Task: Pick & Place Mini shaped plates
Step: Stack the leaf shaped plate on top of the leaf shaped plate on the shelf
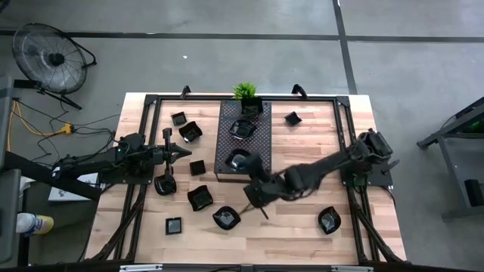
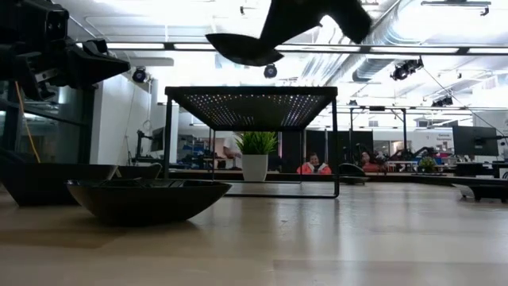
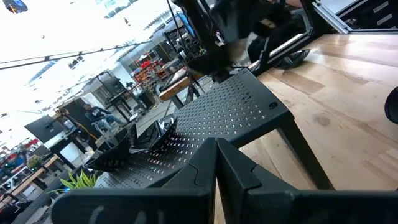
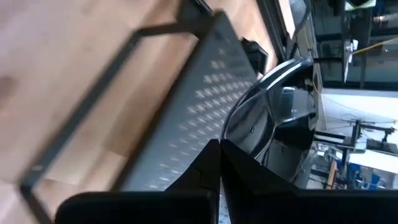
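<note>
- The mini shaped plates (image 1: 200,198) are small glossy black dishes — some square, some wavy-rimmed, some rounded — scattered over the table (image 1: 302,234).
- Most lie on the left half of the table; one sits far right of the tray (image 1: 293,118), one near the right edge (image 1: 329,221), and one near the front middle (image 1: 225,217).
- Two plates rest on top of the tray (image 1: 257,140), both toward its far end (image 1: 242,128).
- The right gripper (image 1: 255,198) hangs just off the tray's near right corner, fingers shut on a plate; the right wrist view shows a shiny curved dish (image 4: 261,118) pinched at its rim.
- The left gripper (image 1: 181,153) sits over the left side of the table, fingers pressed together and holding nothing.
- The table is pale wood planks with a black metal frame along its edges.
- The tray is a dark perforated metal rectangle raised on thin legs; a small green plant (image 1: 245,92) in a white pot stands at its far end.
- The floor is grey concrete, with a round fan (image 1: 51,57) far left.
- The low view shows a bright workshop with people seated in the background.
</note>
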### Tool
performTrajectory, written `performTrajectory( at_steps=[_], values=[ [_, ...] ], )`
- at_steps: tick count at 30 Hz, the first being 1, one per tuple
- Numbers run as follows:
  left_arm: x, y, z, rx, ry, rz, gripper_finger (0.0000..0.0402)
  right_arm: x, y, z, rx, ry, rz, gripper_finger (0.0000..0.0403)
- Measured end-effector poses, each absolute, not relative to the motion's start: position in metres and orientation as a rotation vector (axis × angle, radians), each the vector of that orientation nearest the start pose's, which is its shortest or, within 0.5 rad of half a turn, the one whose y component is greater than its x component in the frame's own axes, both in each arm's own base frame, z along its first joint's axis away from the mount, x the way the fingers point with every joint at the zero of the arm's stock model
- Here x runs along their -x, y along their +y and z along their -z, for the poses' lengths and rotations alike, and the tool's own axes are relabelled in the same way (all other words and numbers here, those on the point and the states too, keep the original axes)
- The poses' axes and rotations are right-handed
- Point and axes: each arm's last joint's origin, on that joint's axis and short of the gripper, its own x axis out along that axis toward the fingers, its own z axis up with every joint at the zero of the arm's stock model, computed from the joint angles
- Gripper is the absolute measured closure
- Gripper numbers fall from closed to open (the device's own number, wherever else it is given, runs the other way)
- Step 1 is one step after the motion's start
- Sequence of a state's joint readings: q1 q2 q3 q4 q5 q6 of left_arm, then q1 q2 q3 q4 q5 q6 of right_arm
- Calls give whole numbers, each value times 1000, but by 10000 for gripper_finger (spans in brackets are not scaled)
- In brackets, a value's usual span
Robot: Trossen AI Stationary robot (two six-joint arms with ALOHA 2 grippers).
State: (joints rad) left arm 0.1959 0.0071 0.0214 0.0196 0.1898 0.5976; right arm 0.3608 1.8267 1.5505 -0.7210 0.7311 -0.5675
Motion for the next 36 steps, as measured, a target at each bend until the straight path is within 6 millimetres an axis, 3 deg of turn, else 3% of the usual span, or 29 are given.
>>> performTrajectory(
  at_steps=[9, 18, 26, 36],
  values=[
    [-95, 13, -172, -604, -31, -16, 400, -387, 59, -289, 1071, 1017, 168, 402],
    [-95, 13, -172, -604, -31, -16, 400, -393, 8, -289, 1011, 1070, 136, 402],
    [-95, 13, -172, -604, -30, -16, 400, -392, -10, -288, 956, 1087, 110, 402],
    [-95, 13, -172, -604, -31, -16, 400, -390, -13, -285, 897, 1106, 68, 403]
  ],
)
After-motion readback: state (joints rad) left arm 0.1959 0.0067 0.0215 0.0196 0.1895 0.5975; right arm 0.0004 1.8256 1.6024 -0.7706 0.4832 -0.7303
